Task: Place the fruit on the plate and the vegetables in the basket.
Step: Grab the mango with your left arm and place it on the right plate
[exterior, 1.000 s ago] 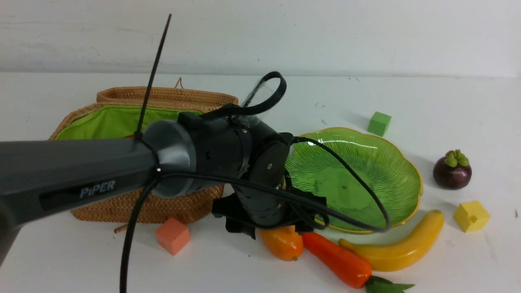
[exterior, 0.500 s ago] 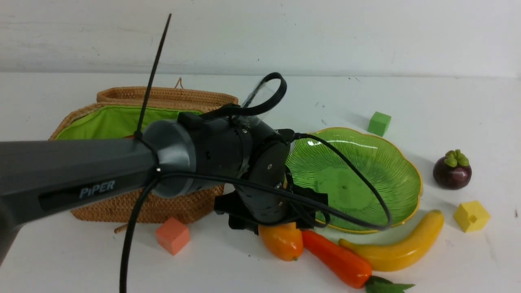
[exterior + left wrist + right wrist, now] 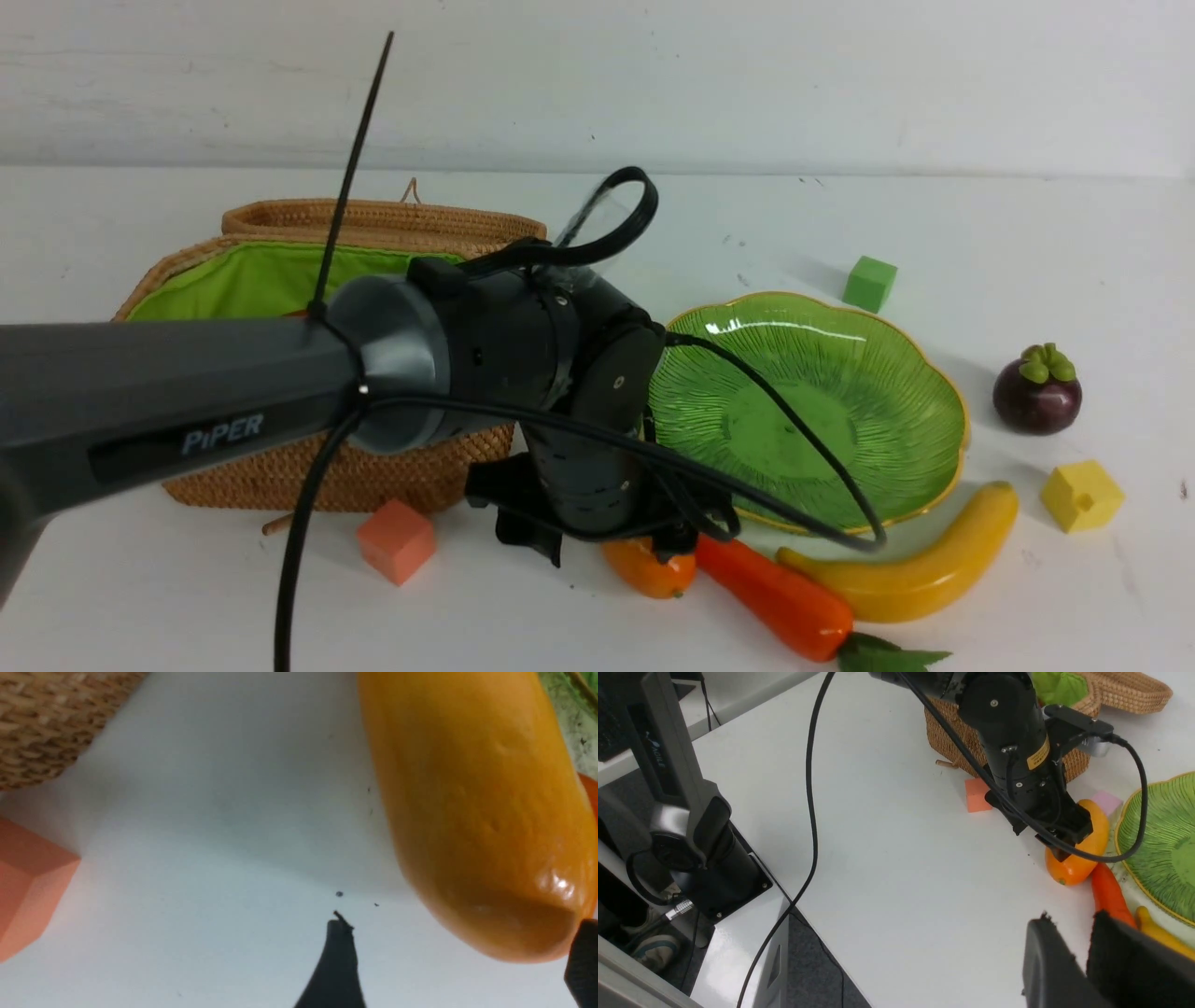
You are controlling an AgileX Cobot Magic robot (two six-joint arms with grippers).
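Black left gripper point(image 3: 605, 549) is down at the table point(image 3: 523, 635), jaws spread wide and not yet gripping, straddling the mango point(image 3: 653, 577). In the left wrist view one finger point(image 3: 338, 961) stands clear of the fruit on its bare side and the other sits almost against the skin, so the straddle is off-centre and near the rounded end. Step in hand, as I judge it: grasp the mango for the plate point(image 3: 840, 373). To do it well, shift so the fruit sits midway between the jaws, slide further along toward its fat belly (the glossy tapering end could squirt out), close across the short width, then lift high enough to clear the plate rim and carry toward 1 o'clock. The mango lies flat on the table at 7 o'clock of the plate. Its long axis runs roughly 6 to 12 o'clock and its small tip points at 6, toward the robot. The carrot point(image 3: 775, 602) has its thin end just beside the mango at 4 o'clock, so watch for nudging it. An orange cube point(image 3: 396, 541) is at 9 o'clock and the basket point(image 3: 373, 481) at 10. The right gripper point(image 3: 1087, 942) hangs back holding nothing, pads close together but not fully closed.
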